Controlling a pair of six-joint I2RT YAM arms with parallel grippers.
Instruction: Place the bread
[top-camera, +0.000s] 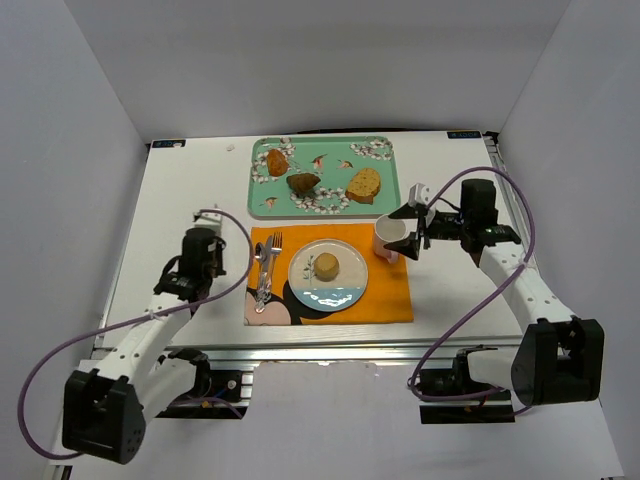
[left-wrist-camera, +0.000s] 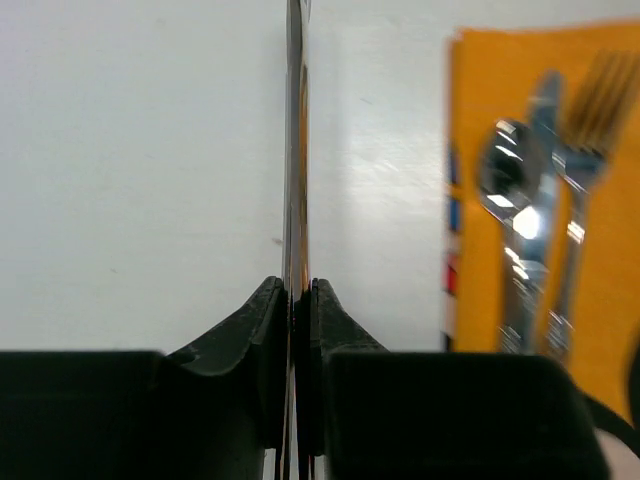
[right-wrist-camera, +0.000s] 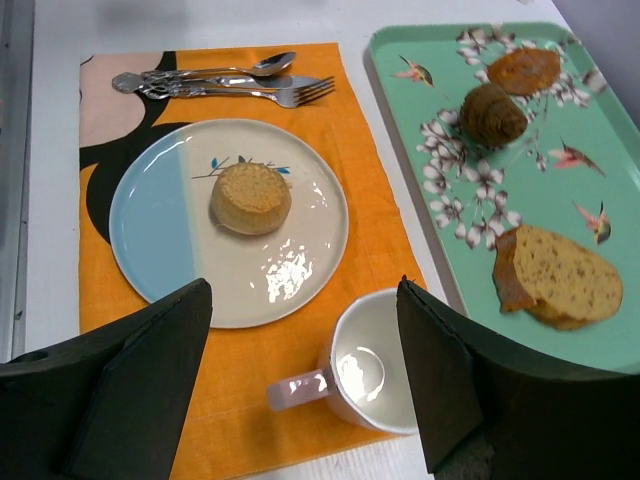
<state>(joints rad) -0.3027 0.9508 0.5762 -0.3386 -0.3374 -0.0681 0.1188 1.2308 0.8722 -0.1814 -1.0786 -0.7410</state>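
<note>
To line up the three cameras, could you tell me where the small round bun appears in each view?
Top external: the bun sits on the plate, near the picture's centre.
Left wrist: not in it.
Right wrist: the bun lies left of centre, in the upper half, on the same plate.
Shared landmark: the orange placemat, which shows in all three views and lies at the right edge in the left wrist view.

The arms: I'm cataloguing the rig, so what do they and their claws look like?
The left arm and right arm have white links, black joints and bases, and a looping purple cable each. The left claw and right claw have matte black wedge-shaped fingers.
</note>
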